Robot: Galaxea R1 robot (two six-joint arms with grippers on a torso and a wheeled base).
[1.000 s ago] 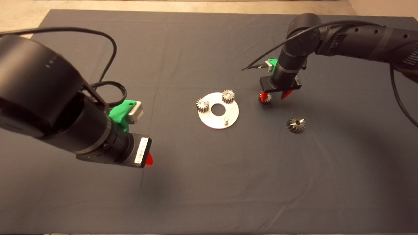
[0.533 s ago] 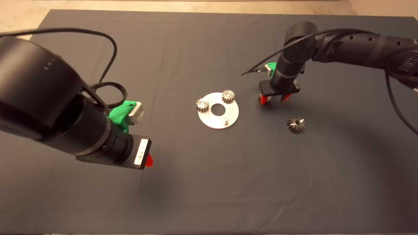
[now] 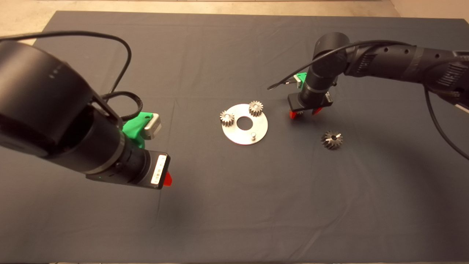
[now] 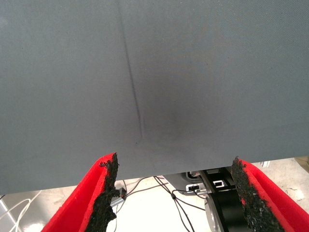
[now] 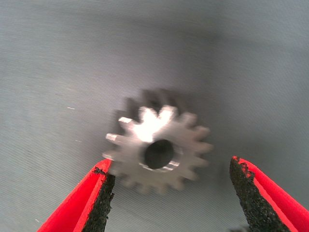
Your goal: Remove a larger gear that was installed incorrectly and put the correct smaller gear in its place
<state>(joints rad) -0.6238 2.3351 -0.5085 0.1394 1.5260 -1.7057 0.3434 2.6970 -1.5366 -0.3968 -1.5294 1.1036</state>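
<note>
Steel: three small gears, two on the plate [image 3: 244, 124], one larger gear [image 3: 332, 140].

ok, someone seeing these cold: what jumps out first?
The right gripper, down at the mat right of the round metal plate, fingers open around the smaller gear. Next, the plate's two small gears and bare peg, with the larger gear lying off to its right. The left gripper waits at the left, open.

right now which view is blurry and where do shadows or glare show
Right wrist view: the smaller gear is smeared, glare on its face, between the open right hand. Head view: soft arm shadows on the mat, metal plate bright. Left wrist view: sharp, dim shadow patch.
</note>
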